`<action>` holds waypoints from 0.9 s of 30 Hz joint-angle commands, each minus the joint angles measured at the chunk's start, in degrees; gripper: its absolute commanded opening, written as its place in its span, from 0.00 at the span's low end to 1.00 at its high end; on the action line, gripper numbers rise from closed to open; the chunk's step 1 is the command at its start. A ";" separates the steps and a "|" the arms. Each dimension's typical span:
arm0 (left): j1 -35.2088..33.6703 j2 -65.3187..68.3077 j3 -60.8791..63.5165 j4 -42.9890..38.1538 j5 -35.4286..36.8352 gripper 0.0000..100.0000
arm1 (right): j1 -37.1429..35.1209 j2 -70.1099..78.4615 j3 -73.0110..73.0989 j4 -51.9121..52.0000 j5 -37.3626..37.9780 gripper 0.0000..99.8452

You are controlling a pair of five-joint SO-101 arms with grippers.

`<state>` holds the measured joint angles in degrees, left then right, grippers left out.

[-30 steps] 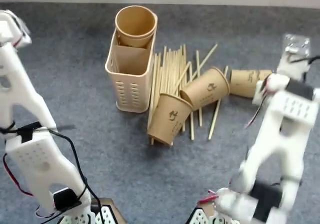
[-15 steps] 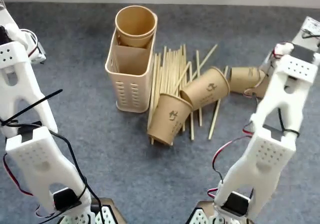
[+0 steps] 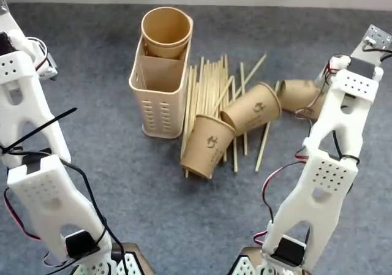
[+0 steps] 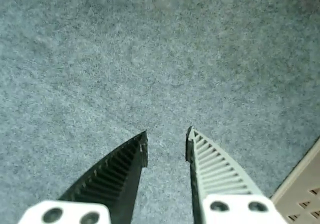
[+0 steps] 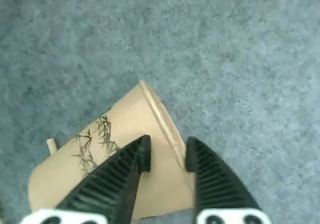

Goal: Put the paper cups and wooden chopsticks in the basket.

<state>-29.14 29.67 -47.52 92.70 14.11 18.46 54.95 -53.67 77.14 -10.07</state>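
A cream slotted basket [image 3: 158,97] stands upright with one paper cup [image 3: 166,30] in its far compartment. A pile of wooden chopsticks [image 3: 211,91] lies beside it, with two cups [image 3: 208,145] [image 3: 252,108] on their sides on top. A third cup [image 3: 296,96] lies farther right, partly hidden by the right arm [image 3: 343,113]. In the right wrist view my right gripper [image 5: 167,151] hangs open just above this cup [image 5: 120,134], its fingers either side of the rim. My left gripper [image 4: 166,144] is open over bare carpet, with the basket's corner [image 4: 302,186] beside it.
Grey carpet covers the whole table. The left arm [image 3: 24,103] stands tall along the left edge, well away from the pile. A chopstick end [image 5: 50,145] pokes out beside the rightmost cup. Open carpet lies in front of the basket and cups.
The right arm has swung down and out over the rightmost cup and edged slightly left onto it. The left arm came down at the start, then held still.
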 commanded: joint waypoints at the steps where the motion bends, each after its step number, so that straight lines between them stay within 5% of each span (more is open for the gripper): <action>1: 1.36 -2.59 -0.13 -0.70 -0.70 0.14 | -1.36 2.07 -1.36 2.95 -0.35 0.00; 6: 1.36 -2.59 -0.04 0.35 -0.70 0.14 | -0.04 1.89 -14.55 11.03 0.18 0.01; 12: 1.36 -2.59 -0.04 0.44 -0.70 0.14 | -0.31 1.27 -50.33 21.58 5.71 0.01; 20: 1.36 -2.59 -0.04 0.53 -0.70 0.14 | -7.96 -20.18 -38.90 14.81 19.69 0.01; 27: 1.27 -2.59 0.04 0.62 -0.70 0.14 | -21.76 -31.25 -33.71 7.96 27.87 0.01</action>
<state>-29.14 29.67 -47.34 92.88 14.11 1.23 29.10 -90.24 87.52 14.73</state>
